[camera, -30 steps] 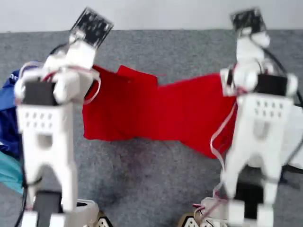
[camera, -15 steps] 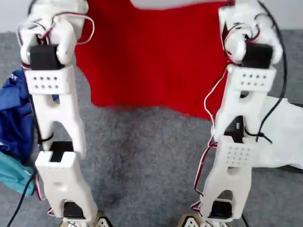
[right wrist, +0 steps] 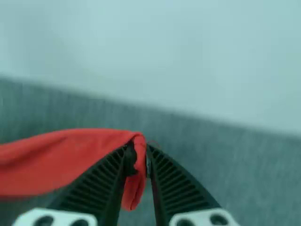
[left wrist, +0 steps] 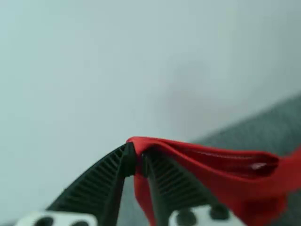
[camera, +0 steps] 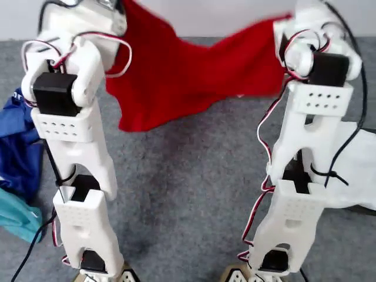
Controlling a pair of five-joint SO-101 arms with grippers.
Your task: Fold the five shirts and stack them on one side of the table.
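Observation:
A red shirt (camera: 188, 76) hangs in the air between the two raised arms at the far side of the table, sagging in the middle with its lower edge drooping toward the grey table (camera: 188, 194). My left gripper (left wrist: 137, 160) is shut on one edge of the red shirt (left wrist: 216, 165). My right gripper (right wrist: 138, 157) is shut on the opposite edge of the red shirt (right wrist: 61, 157). In the high view the left arm (camera: 70, 117) stands at the left and the right arm (camera: 311, 117) at the right.
A blue shirt (camera: 17, 147) lies bunched at the table's left edge, with a teal shirt (camera: 14, 217) just in front of it. A white shirt (camera: 352, 170) lies at the right edge behind the right arm. A pale wall (camera: 205, 14) runs behind the table.
Both arms lifted the red shirt off the table; it was already in the air half a second ago and now sags in the middle as the grippers hold it high.

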